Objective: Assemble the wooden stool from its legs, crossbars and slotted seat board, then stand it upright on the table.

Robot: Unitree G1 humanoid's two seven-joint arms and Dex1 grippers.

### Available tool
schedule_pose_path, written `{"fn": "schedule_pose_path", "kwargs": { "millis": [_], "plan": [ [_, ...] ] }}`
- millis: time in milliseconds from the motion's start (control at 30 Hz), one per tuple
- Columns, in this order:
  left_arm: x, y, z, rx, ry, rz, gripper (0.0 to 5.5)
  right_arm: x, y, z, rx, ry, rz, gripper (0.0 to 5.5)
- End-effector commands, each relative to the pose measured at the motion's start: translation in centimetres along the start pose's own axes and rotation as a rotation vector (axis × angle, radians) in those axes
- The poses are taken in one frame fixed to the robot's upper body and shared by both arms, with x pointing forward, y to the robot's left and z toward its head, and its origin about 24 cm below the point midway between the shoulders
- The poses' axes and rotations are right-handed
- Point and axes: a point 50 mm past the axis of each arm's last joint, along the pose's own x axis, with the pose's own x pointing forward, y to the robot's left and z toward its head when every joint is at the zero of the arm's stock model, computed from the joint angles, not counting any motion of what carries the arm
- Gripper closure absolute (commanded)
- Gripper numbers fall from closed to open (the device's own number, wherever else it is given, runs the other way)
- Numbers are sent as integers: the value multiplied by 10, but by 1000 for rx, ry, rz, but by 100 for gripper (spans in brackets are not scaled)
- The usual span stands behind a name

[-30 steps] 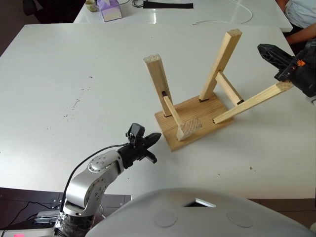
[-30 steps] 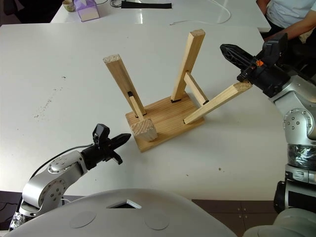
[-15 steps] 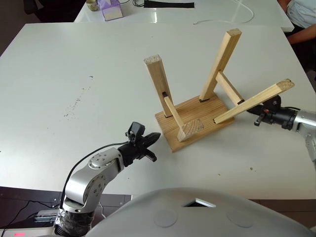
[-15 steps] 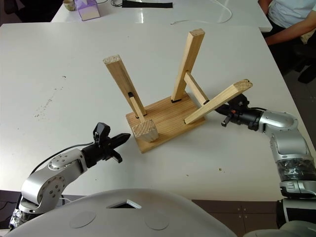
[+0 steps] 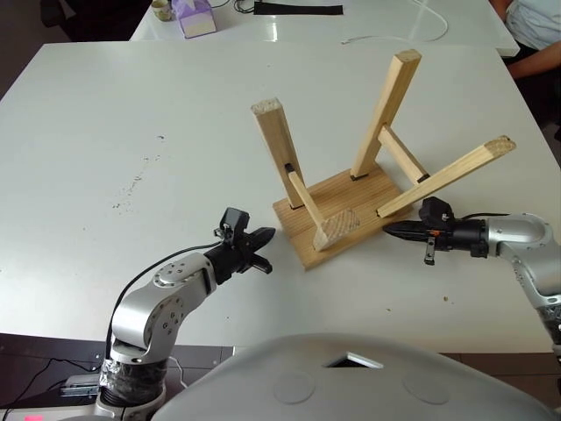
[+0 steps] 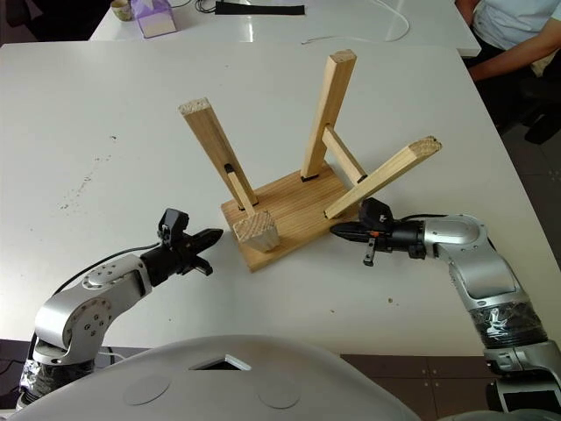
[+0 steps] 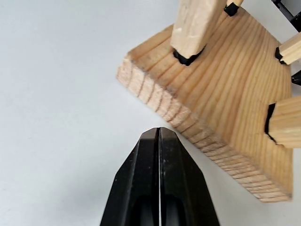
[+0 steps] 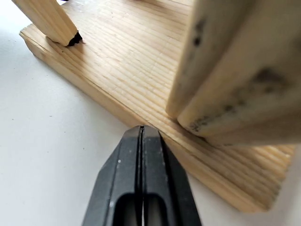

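Observation:
The wooden stool lies upside down, its seat board (image 5: 342,215) flat on the white table (image 5: 131,132) with legs (image 5: 385,115) splaying upward and crossbars (image 5: 403,156) between them. One leg (image 5: 446,177) leans out to the right. My left gripper (image 5: 266,234) is shut and empty, low over the table just left of the board's near corner (image 7: 134,75). My right gripper (image 5: 390,228) is also shut and empty, its tip touching or almost touching the board's right edge (image 8: 117,110), under the leaning leg (image 8: 235,70).
A purple box (image 5: 195,16) and a cup (image 5: 161,10) stand on a second table at the back, with a black strip (image 5: 298,10) and a white cable (image 5: 412,31). A person's arm (image 5: 530,26) shows at the far right corner.
My right arm has swung down from beside the leaning leg's top end to the table, its gripper now at the board's right edge. My left gripper has shifted slightly.

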Motion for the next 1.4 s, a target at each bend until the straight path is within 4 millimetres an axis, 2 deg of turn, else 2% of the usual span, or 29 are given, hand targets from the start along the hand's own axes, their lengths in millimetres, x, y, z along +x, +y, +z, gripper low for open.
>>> {"fn": "schedule_pose_path", "kwargs": {
  "millis": [33,100,167,267,333,433,533,600,700,833,933,1100,1233,1300,1400],
  "plan": [
    [-4,16,7,2,-28,67,549,13,14,2,19,-14,15,550],
    [-6,10,6,-9,-35,58,549,-8,12,-6,38,22,4,550],
    [-10,0,-1,-22,-24,37,549,-41,-1,-15,38,93,-58,550],
    [-16,-15,-10,-50,-16,11,549,-78,-30,-1,33,68,-169,550],
    [-18,-24,-13,-67,-16,-9,549,-85,-51,12,-15,50,-257,550],
    [-13,-31,-14,-65,5,-46,549,-68,-74,14,-60,50,-354,550],
    [-2,-30,-16,-49,50,-71,549,-28,-69,0,-50,62,-248,550],
    [5,-29,-15,-35,70,-86,549,-9,-60,-12,-39,82,-176,550],
    [11,-26,-14,-20,96,-89,549,-2,-49,-20,-41,104,-107,550],
    [13,-12,-11,-8,97,-35,549,-5,-27,-16,-28,47,-36,550],
    [11,7,-7,-8,78,26,549,8,-15,-8,-18,0,-35,550],
    [3,28,4,9,28,99,549,34,-10,-2,4,-17,-79,550],
    [-6,22,2,-1,8,109,549,34,-7,-1,14,-10,-92,550],
    [-11,24,2,-12,-23,157,549,23,-6,-2,21,-1,-102,550],
    [-26,32,21,-23,-178,261,549,2,-11,0,15,21,-169,550]
  ]
}}
